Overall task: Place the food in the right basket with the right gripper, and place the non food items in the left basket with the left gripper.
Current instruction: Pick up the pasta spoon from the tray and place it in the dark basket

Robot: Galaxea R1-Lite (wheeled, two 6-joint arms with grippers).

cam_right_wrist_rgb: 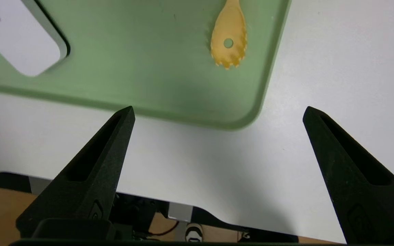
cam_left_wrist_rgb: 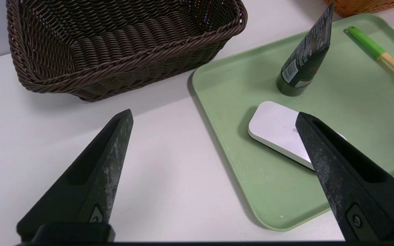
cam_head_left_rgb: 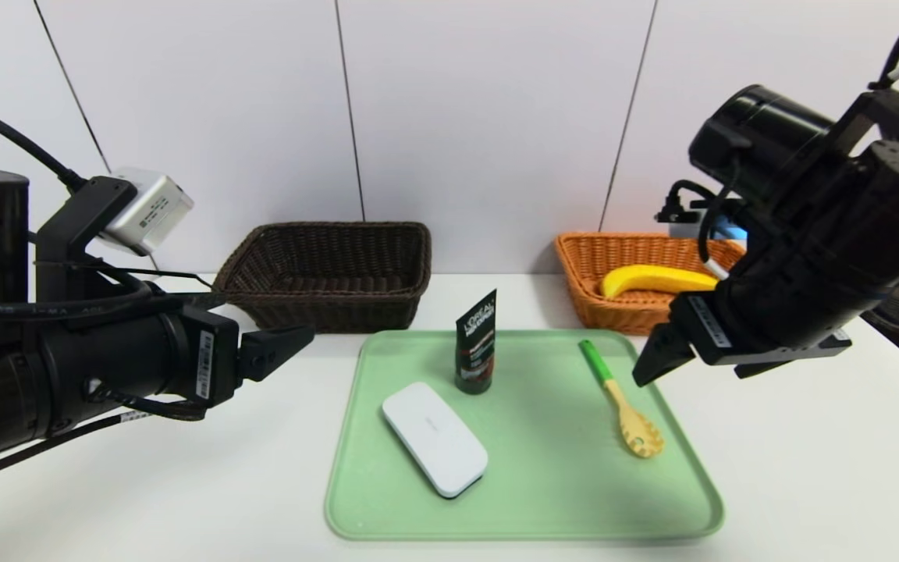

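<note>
The right gripper (cam_head_left_rgb: 664, 359) hangs over the right edge of the green tray (cam_head_left_rgb: 524, 499), tipped steeply downward, its fingers spread wide with nothing between them. Just beside its tip, toward the tray's middle, lies the yellow pasta spoon (cam_head_left_rgb: 620, 399), green handle pointing to the far side and toothed head nearest me. Behind that gripper, partly hidden by the arm, sits the orange basket (cam_head_left_rgb: 613, 269), and the banana (cam_head_left_rgb: 656, 279) lies inside it, curved along the bottom.

The left gripper (cam_head_left_rgb: 282, 347) is held above the bare table (cam_head_left_rgb: 145, 484), off the tray's left edge, pointing forward and slightly down. Its fingers (cam_left_wrist_rgb: 109, 164) are also as wide apart as they go and hold nothing. Ahead of it and a little to its left stands the dark brown basket (cam_head_left_rgb: 325, 273), with nothing visible inside it in the left wrist view. To its right, on the tray, lies the white case (cam_head_left_rgb: 434, 437), flat and angled; one finger of the left gripper overlaps the case's end in the wrist view, but from the head view the gripper is clear of it. Beyond the case, the dark tube (cam_head_left_rgb: 475, 343) stands upright on its cap, close to the case but not touching.

Counting up: two baskets, one tray, one banana, one spoon, one case, one tube. Three non-food things are on the tray; the one food item is in the orange basket.
</note>
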